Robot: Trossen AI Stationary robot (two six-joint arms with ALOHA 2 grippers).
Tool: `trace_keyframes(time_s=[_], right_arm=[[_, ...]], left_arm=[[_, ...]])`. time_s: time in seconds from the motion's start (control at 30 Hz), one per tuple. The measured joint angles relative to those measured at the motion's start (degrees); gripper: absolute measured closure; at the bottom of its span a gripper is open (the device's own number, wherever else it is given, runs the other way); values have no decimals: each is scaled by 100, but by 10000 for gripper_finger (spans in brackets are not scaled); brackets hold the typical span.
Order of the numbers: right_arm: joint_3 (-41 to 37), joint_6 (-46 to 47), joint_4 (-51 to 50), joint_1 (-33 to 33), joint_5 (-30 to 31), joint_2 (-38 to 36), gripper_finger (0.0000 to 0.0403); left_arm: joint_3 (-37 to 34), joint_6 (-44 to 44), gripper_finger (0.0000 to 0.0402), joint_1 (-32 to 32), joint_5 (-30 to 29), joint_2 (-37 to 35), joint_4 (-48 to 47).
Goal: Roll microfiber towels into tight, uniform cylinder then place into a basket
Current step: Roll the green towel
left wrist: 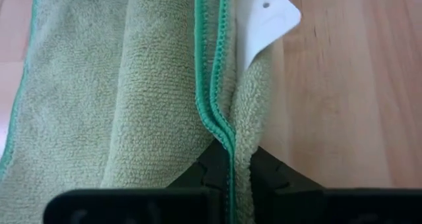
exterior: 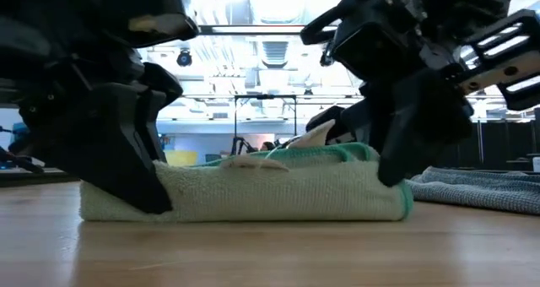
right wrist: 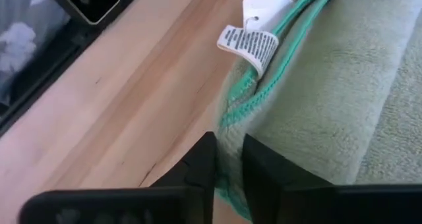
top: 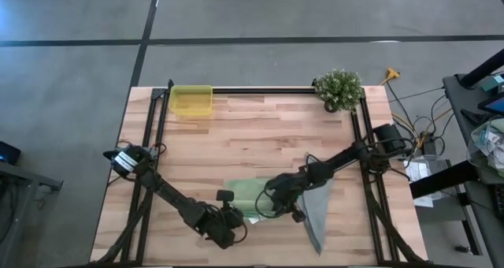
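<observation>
Left gripper clamped on green towel hem, lower centre of frame.
Right gripper slightly parted around opposite edge; grey towel just right; basket upper left.

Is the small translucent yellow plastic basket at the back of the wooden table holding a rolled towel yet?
No: the high view shows the yellow basket holding nothing, and the light green towel lies near the table's front edge.

Even overhead light; low view backlit by glaring ceiling lamps, near arms dark and probably blurred.
</observation>
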Motion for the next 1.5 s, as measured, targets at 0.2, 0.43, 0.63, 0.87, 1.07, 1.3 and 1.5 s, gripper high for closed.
trace_keyframes(time_s=[0.2,0.43,0.63,0.87,1.07,1.3,1.5], right_arm=[[48,-288,-421,124,609,-256,268],[139,-981,-1028,487,1915,-845,191],[166,-2237,-1031,1330,3824,-1221,173],[166,-3006,-942,2239,5453,-924,172],[165,-2108,-841,2341,5546,-602,172],[164,-2138,-337,2359,5560,-462,172],[273,-3643,-305,2619,6047,-217,172]], left_arm=[[-2,3,391,9,110,-5,9],[-22,55,391,39,199,-10,29],[-28,65,391,77,465,-14,176],[-49,392,392,131,627,-55,381],[-608,742,399,400,1329,-296,1497],[-1935,493,400,844,2169,-755,3742],[-2608,-241,401,1140,3017,-888,4890]])
